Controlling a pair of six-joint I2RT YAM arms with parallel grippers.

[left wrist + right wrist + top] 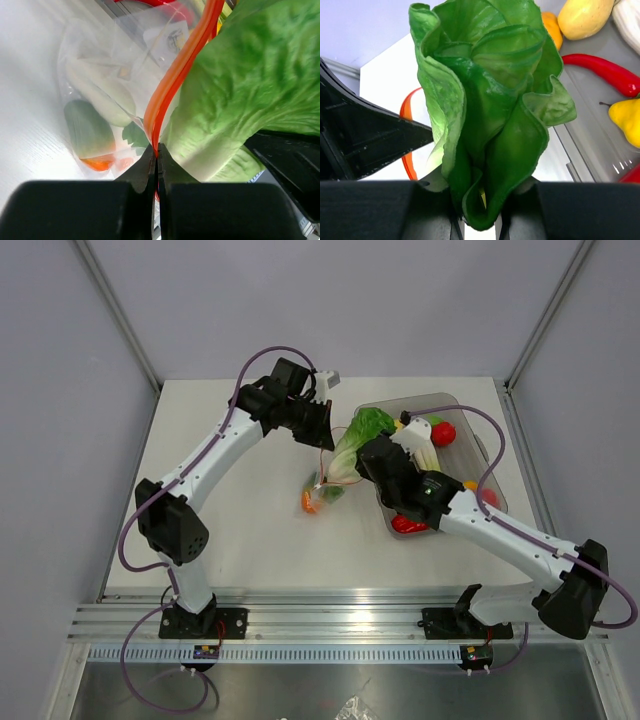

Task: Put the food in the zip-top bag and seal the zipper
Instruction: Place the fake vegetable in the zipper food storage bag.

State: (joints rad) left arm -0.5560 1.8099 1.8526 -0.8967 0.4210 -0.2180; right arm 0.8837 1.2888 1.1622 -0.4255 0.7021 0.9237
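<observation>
The clear zip-top bag (322,490) hangs from my left gripper (320,435), which is shut on its red-orange zipper strip (172,82). The left jaws (157,148) pinch the strip flat. Inside the bag lie a green-and-orange toy (90,132) and a white one (102,95). My right gripper (367,458) is shut on the leaves of a green toy lettuce (487,100), held upright right beside the bag's mouth. The lettuce (245,85) presses against the zipper. The zipper also shows in the right wrist view (406,112), curved open behind the leaves.
A grey translucent tub (478,445) stands at the right, under my right arm. It holds a red tomato (443,432), a red chili (605,72), a yellow fruit (582,17), a yellow pepper (626,117) and an orange piece (551,27).
</observation>
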